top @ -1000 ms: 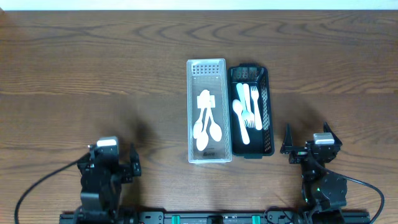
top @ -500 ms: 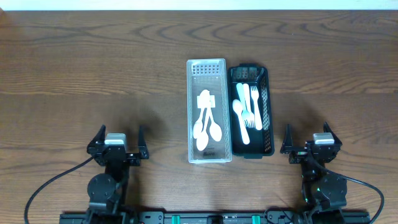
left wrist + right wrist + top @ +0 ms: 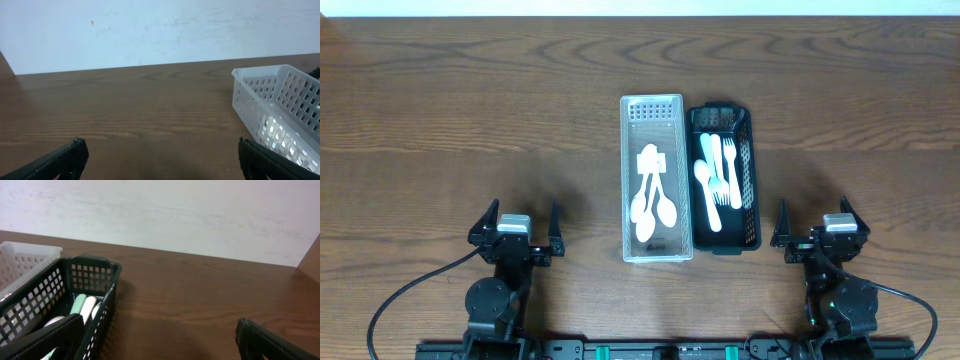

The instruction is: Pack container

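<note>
A clear white basket stands mid-table with white plastic spoons in it. A black basket stands against its right side and holds white forks and spoons. My left gripper is open and empty near the front edge, left of the white basket, whose corner shows in the left wrist view. My right gripper is open and empty, right of the black basket, which shows in the right wrist view.
The wooden table runs to a white wall at the back. Arm cables lie at the front edge by both arm bases.
My left gripper has turned from a skewed pose to face straight ahead and has shifted a little right. The right arm and both baskets have not moved.
</note>
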